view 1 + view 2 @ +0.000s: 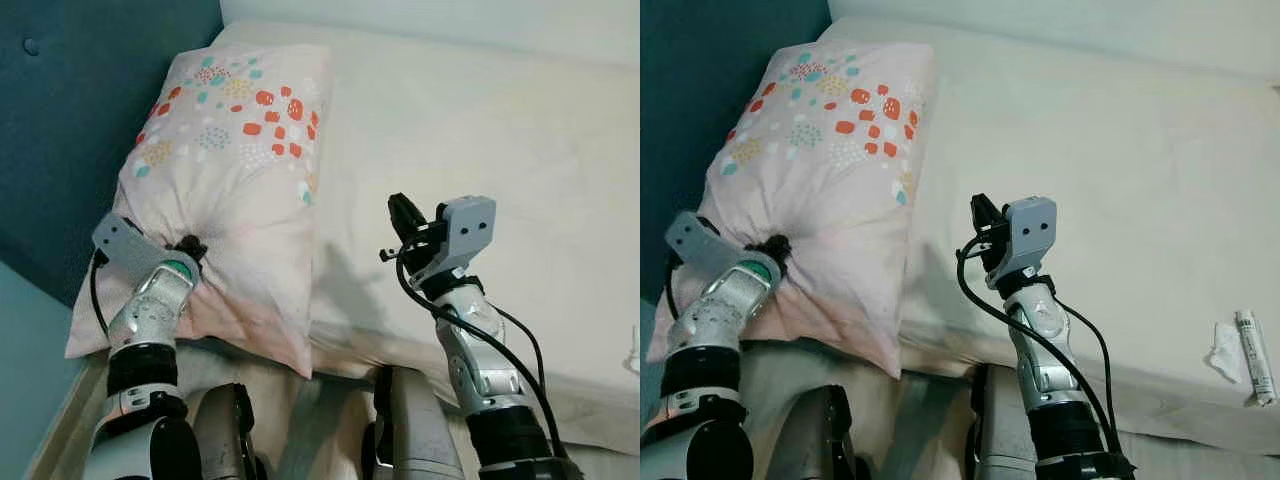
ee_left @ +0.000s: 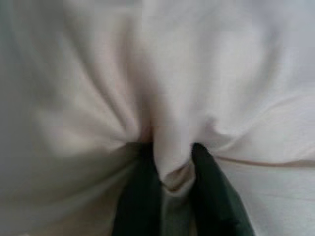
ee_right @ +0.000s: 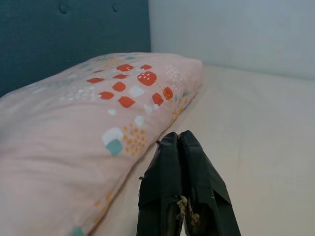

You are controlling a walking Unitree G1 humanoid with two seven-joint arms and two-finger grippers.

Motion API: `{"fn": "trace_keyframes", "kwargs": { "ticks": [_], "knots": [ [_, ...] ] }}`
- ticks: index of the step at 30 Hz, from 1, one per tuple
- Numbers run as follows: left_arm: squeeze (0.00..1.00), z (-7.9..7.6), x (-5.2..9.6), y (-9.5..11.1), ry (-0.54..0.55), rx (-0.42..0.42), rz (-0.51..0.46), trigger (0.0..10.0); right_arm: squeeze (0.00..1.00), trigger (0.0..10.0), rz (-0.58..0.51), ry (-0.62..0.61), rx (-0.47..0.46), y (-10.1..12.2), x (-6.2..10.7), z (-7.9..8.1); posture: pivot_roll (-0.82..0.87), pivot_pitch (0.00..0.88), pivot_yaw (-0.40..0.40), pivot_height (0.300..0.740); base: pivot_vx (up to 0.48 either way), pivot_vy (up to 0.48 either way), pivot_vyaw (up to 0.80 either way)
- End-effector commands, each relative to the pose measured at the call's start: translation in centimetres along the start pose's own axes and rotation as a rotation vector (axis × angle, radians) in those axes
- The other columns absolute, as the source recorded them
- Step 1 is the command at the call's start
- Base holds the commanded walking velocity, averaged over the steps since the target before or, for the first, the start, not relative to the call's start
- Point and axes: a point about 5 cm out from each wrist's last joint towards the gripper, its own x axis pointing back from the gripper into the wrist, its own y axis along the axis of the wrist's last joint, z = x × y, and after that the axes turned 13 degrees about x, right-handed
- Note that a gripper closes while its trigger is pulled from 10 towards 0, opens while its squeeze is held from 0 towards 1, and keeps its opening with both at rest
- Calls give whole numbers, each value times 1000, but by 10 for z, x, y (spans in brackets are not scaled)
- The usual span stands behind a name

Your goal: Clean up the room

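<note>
The pink pillow [image 1: 225, 170], printed with orange, teal and white dots, lies on the bed [image 1: 480, 140] against the blue headboard [image 1: 70, 110]. The left end effector [image 1: 190, 246] pinches a bunched fold of its near end. The right end effector [image 3: 181, 142] hovers beside the pillow, fingers pressed together, holding nothing. A small tube [image 1: 1255, 357] near the bed's edge carries no readable writing.

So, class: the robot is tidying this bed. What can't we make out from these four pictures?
- The small tube and crumpled tissue on the bed: too small in the right eye view to read any label.
- The pillow's underside: hidden by the pillow itself.
- The left gripper's fingertips: buried in pinched pillow fabric in the left wrist view.
- The right gripper: what lies beneath it.
</note>
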Motion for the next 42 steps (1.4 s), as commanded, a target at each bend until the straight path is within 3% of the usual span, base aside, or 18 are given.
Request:
{"fn": "trace_keyframes", "kwargs": {
  "ticks": [1, 3, 4, 5, 8, 14, 17, 23, 26, 29, 31, 32, 34, 36, 38, 40, 41, 42],
  "knots": [
    [0, -25, -1, 4, -125, -96, -58, 0, 0, 10000, 5, 7, -4, -1, 0, 1, -13, 161, 37, 585, 0, 0, 0],
    [0, -54, -1, 3, -258, -248, -113, 0, 0, 10000, 0, 12, -4, 0, -2, 3, -15, 161, 37, 585, 0, 0, 0],
    [0, -54, -1, 3, -258, -248, -113, 0, 0, 10000, 0, 12, -4, 0, -2, 3, -15, 161, 37, 585, 0, 0, 0],
    [0, -74, -1, -5, -344, -329, -112, 0, 0, 10000, -4, 13, -4, 1, -3, 3, -23, 160, 41, 585, 0, 0, 0],
    [0, -92, 1, -18, -407, -430, -91, 0, 0, 10000, -7, 7, -1, 1, -2, 2, -29, 160, 43, 585, 0, 0, 0],
    [0, -112, 6, -35, -488, -579, -114, 0, 0, 10000, -5, -1, 2, 1, 0, 0, -48, 164, 45, 585, 0, 0, 0],
    [0, -132, 10, -35, -521, -780, -284, 0, 0, 10000, -2, -6, 6, 1, 2, -1, -60, 167, 47, 585, 0, 0, 0],
    [0, -143, 10, -22, -481, -881, -411, 0, 0, 10000, 0, -11, 8, 1, 3, -3, -59, 167, 47, 585, 0, 0, 0],
    [0, -152, 11, -4, -441, -899, -519, 0, 0, 10000, 0, -10, 8, 1, 3, -3, -52, 169, 44, 585, 0, 0, 0],
    [0, -180, 25, 29, -453, -991, -823, 0, 0, 10000, -3, -4, 2, 1, 0, 0, -47, 170, 41, 585, 0, 0, 0],
    [0, -180, 25, 29, -453, -991, -823, 0, 0, 10000, -3, -4, 2, 1, 0, 0, -47, 170, 41, 585, 0, 0, 0],
    [0, -197, 39, 40, -480, -1097, -1053, 0, 0, 10000, -6, -1, 0, 2, 0, 1, -45, 170, 39, 585, 0, 0, 0],
    [0, -201, 44, 41, -498, -1137, -1138, 0, 0, 10000, -7, 0, 0, 2, -1, 1, -45, 170, 39, 585, 0, 0, 0],
    [0, -209, 53, 42, -531, -1220, -1302, 0, 0, 10000, -9, -3, 0, 3, 0, 0, -48, 169, 41, 585, 0, 0, 0],
    [0, -209, 53, 42, -531, -1220, -1302, 0, 0, 10000, -9, -3, 0, 3, 0, 0, -48, 169, 41, 585, 0, 0, 0],
    [0, -190, 38, 25, -539, -1339, -1164, 0, 0, 10000, -4, -13, 2, 2, 1, -2, -50, 173, 45, 585, 0, 0, 0],
    [0, -190, 38, 25, -539, -1339, -1164, 0, 0, 10000, -4, -13, 2, 2, 1, -2, -50, 173, 45, 585, 0, 0, 0],
    [0, -175, 27, 17, -509, -1334, -1032, 0, 0, 10000, -2, -15, 2, 1, 2, -2, -49, 174, 45, 585, 0, 0, 0]
  ]
}}
